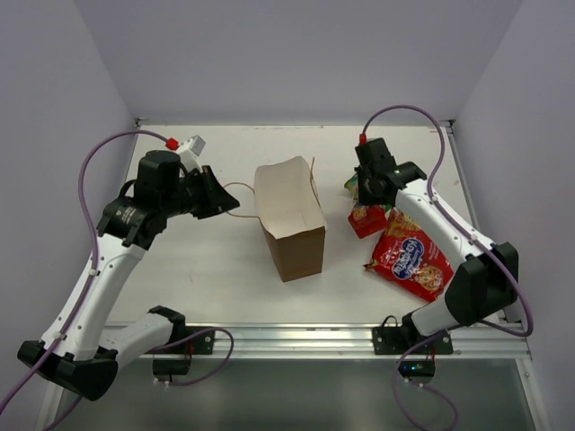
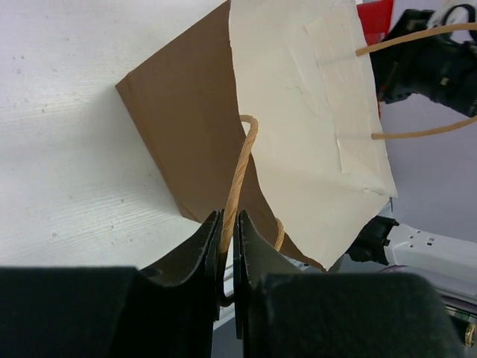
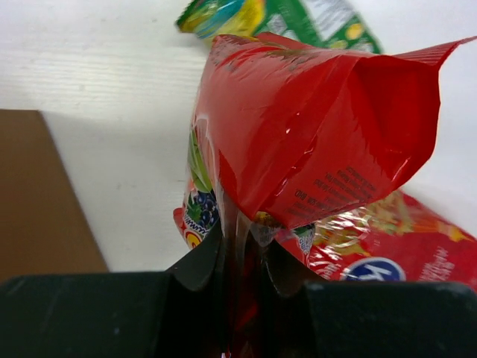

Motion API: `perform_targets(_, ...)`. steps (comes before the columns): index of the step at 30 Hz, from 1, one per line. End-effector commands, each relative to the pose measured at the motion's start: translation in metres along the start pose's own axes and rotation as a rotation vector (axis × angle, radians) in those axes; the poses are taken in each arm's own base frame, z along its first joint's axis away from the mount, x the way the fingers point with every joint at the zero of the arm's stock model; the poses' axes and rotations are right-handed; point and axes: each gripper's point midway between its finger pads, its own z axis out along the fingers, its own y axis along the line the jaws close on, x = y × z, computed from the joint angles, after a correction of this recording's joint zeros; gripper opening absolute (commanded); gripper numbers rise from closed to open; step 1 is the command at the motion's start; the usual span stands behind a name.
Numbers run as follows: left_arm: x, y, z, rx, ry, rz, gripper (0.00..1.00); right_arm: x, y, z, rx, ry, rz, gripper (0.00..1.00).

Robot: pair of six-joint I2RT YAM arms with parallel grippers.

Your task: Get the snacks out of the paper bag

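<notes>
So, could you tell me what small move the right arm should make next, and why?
Probably lower the right gripper and open it: it pinches a red packet, already outside the paper bag, over the table beside the big red bag and green packet. The left gripper holds the bag's handle.

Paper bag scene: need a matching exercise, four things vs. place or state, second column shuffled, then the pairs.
Things:
1. paper bag
2. bag handle
3. small red packet
4. big red packet

Place or state:
A. lying flat on the table, right of the bag
B. clamped in the right jaws
C. standing in the middle, mouth open
D. pinched between the left jaws

Pairs: 1-C, 2-D, 3-B, 4-A
</notes>
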Motion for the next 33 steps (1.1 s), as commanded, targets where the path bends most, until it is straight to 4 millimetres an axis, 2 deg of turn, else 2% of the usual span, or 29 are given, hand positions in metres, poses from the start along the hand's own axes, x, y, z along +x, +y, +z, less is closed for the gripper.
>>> perform_targets(1, -0.013, -0.015, -0.010, 0.047, -0.040, 0.031, 0.16, -0.028, 0.034, 0.003, -0.158, -0.091, 0.075, 0.00)
perform_targets(6, -0.012, -0.015, -0.010, 0.047, -0.034, 0.028, 0.16, -0.012, 0.058, 0.022, -0.259, -0.014, 0.063, 0.00)
perform_targets(10, -0.012, -0.015, -0.009, 0.051, -0.033, 0.030, 0.20, -0.001, 0.068, 0.033, -0.345, 0.029, 0.075, 0.00)
perform_targets(15, -0.011, -0.016, -0.010, 0.053, -0.033, 0.034, 0.25, 0.023, 0.054, 0.057, -0.329, 0.113, 0.139, 0.03)
perform_targets(19, -0.010, -0.015, -0.009, 0.053, -0.030, 0.031, 0.27, 0.043, 0.037, 0.067, -0.240, 0.166, 0.154, 0.21)
perform_targets(20, -0.010, -0.015, -0.009, 0.054, -0.029, 0.028, 0.27, 0.046, 0.036, 0.067, -0.234, 0.169, 0.155, 0.29)
perform_targets(22, -0.009, -0.016, -0.009, 0.064, -0.027, 0.026, 0.29, 0.050, 0.030, 0.065, -0.209, 0.165, 0.167, 0.33)
perform_targets(23, -0.010, -0.018, -0.009, 0.068, -0.027, 0.025, 0.29, 0.051, 0.029, 0.064, -0.203, 0.162, 0.170, 0.41)
perform_targets(26, -0.011, -0.020, -0.011, 0.077, -0.032, 0.026, 0.38, 0.051, 0.023, 0.055, -0.188, 0.137, 0.185, 0.55)
perform_targets(28, -0.011, -0.021, -0.012, 0.081, -0.034, 0.024, 0.42, 0.052, 0.021, 0.052, -0.182, 0.134, 0.190, 0.75)
perform_targets(30, -0.010, -0.022, -0.013, 0.085, -0.033, 0.022, 0.47, 0.051, 0.019, 0.047, -0.178, 0.131, 0.195, 0.77)
perform_targets(31, -0.010, -0.022, -0.013, 0.086, -0.033, 0.022, 0.48, 0.045, 0.017, 0.041, -0.181, 0.109, 0.200, 0.78)
perform_targets(32, -0.010, -0.022, -0.013, 0.084, -0.033, 0.022, 0.49, 0.042, 0.016, 0.037, -0.177, 0.096, 0.203, 0.84)
perform_targets(33, -0.010, -0.023, -0.014, 0.087, -0.035, 0.023, 0.50, 0.039, 0.015, 0.031, -0.176, 0.090, 0.204, 0.85)
